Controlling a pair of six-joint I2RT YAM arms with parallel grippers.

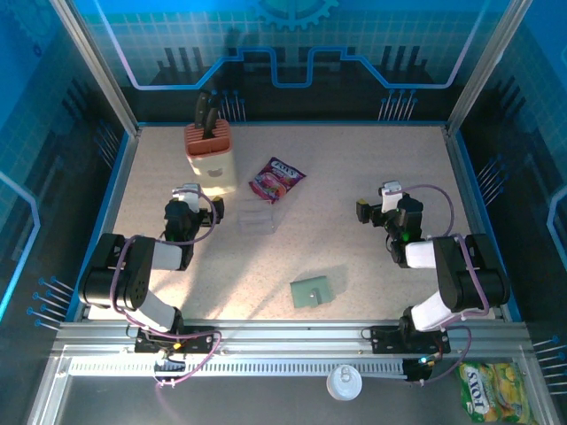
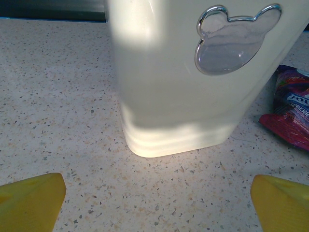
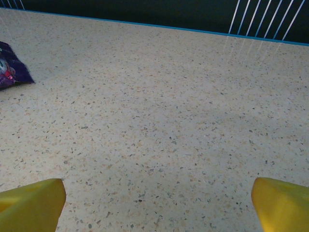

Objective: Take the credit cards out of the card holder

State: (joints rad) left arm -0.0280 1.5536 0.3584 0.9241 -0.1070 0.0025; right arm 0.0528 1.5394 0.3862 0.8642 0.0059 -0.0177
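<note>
The card holder (image 1: pixel 312 290) lies folded shut on the speckled table, near the front and between the two arm bases. It is a small flat grey-green wallet. The credit cards are hidden. My left gripper (image 1: pixel 187 189) (image 2: pixel 157 205) is open over bare table, well to the holder's left and further back, facing a cream block. My right gripper (image 1: pixel 390 189) (image 3: pixel 157 208) is also open, with only bare table between its yellow fingertips (image 3: pixel 34 203), to the holder's right and further back.
A cream knife block (image 1: pixel 211 158) (image 2: pixel 193 72) with a chrome bear badge stands just ahead of the left gripper. A pink-purple snack packet (image 1: pixel 276 180) (image 2: pixel 289 113) (image 3: pixel 9 72) lies mid-back. A clear plastic box (image 1: pixel 253 219) sits below it. Blue walls ring the table.
</note>
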